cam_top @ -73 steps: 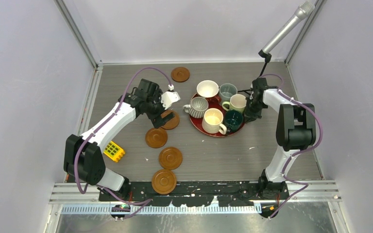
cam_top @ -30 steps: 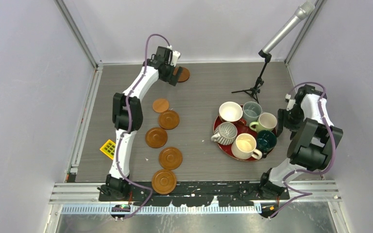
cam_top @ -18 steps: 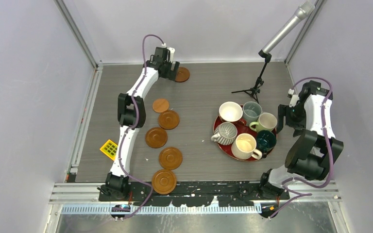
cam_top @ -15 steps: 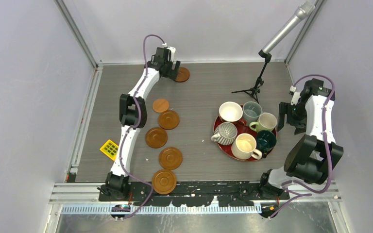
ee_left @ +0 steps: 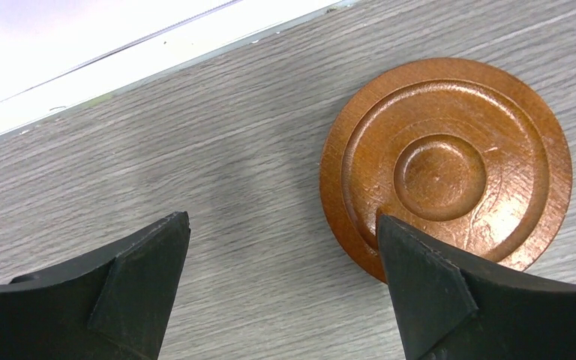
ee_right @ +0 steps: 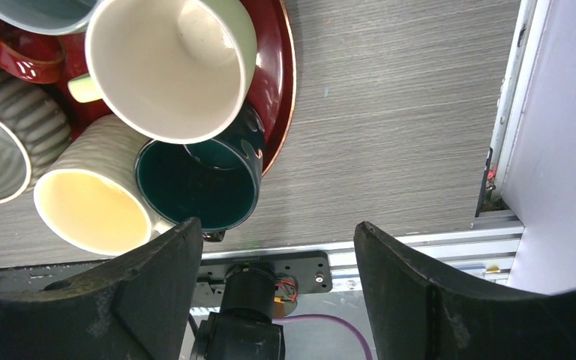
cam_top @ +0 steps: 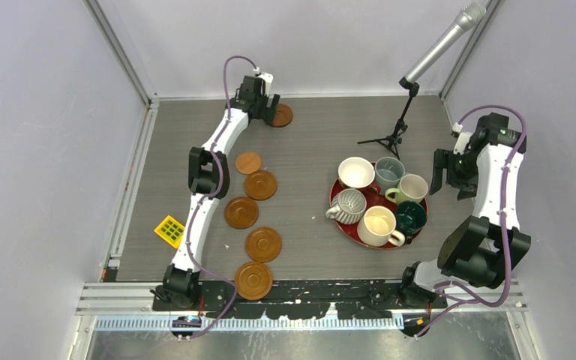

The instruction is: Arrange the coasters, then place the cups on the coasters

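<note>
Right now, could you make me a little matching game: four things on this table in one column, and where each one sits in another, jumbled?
Things
1. dark teal mug
2. yellow grid block
3. microphone stand
4. lone coaster

Places
A. far edge of the table, by the open left gripper
B. on the red tray, at its near-right side
C. standing on the table behind the tray
D. left of the coaster row, near the table's left edge

Pairs: 1-B, 2-D, 3-C, 4-A
</note>
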